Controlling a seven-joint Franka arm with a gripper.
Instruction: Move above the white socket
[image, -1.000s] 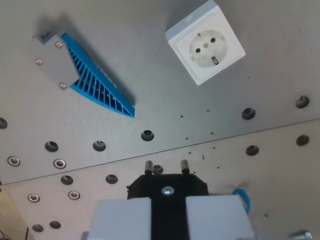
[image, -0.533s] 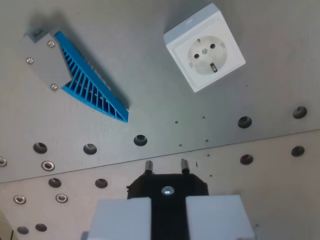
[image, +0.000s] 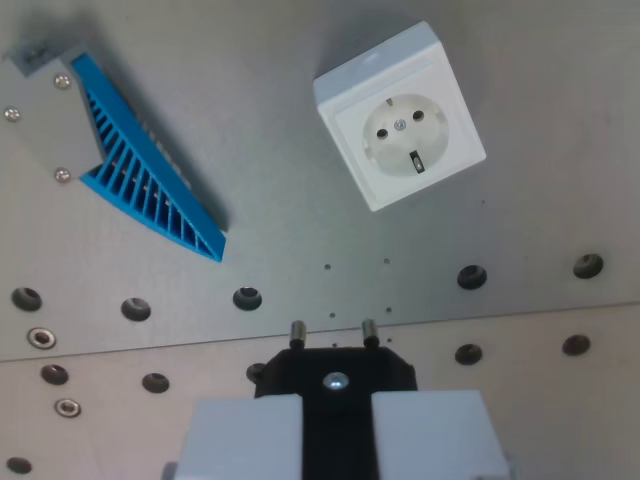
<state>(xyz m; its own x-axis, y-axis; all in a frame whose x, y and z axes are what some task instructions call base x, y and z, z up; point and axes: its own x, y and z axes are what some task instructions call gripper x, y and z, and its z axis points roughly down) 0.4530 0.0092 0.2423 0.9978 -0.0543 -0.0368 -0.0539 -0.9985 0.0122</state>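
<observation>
Plug sits clenched in my gripper, pins toward the white socket; blue finned part lies to the socket's left.

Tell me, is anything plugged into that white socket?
No, it is empty. The white socket shows both holes bare, and the black plug sits apart in the gripper.

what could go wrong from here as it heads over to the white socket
1. The black plug in the end effector points its two pins toward the plate; if the arm drops while travelling, they could scrape the metal plate or catch a hole.
2. The white socket lies rotated in the wrist view, so the pins may end up misaligned with its holes.
3. The blue finned part sits on the wrist view's left; drifting there risks contact.
</observation>
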